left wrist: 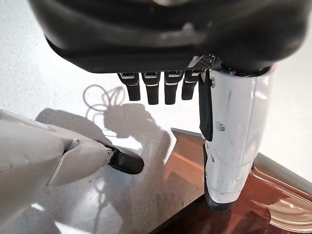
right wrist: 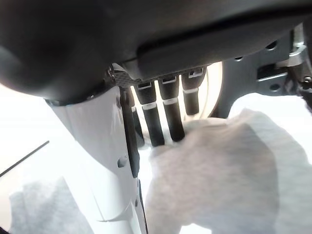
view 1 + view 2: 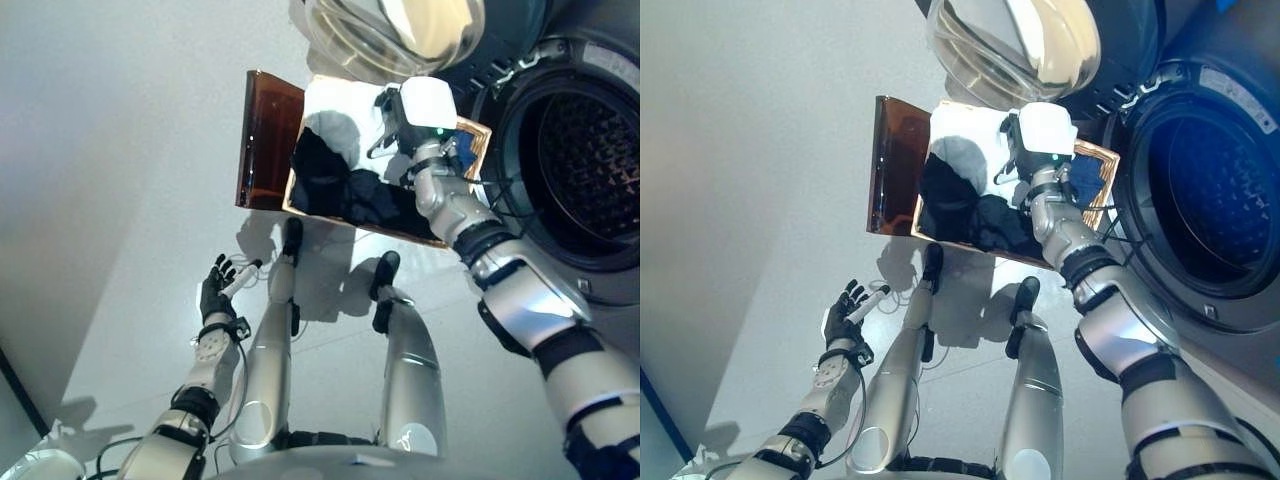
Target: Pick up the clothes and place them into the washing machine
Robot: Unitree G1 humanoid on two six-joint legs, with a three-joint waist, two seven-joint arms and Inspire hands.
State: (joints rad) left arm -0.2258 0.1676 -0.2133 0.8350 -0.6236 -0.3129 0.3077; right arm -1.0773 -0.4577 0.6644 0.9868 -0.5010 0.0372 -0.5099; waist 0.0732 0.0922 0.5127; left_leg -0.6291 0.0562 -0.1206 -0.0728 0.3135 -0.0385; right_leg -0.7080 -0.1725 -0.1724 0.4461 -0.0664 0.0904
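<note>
Left eye view: a brown box (image 3: 262,140) of clothes is seen on the floor just beside the washing machine (image 3: 585,180), whose door (image 3: 395,30) stands open; a white garment (image 3: 345,115) lies beside dark garments (image 3: 335,185); the right robot hand (image 3: 400,125) is lowered into the box. Right eye view: the left robot hand (image 3: 845,315) is held well apart, fingers relaxed, nothing held. Left wrist view: straight fingers are confirmed. Right wrist view: fingers are laid straight against the white cloth, not yet clenched. Risk judged: a shallow pinch could let the cloth slip, or dark garments could be dragged out and dropped short of the drum.
</note>
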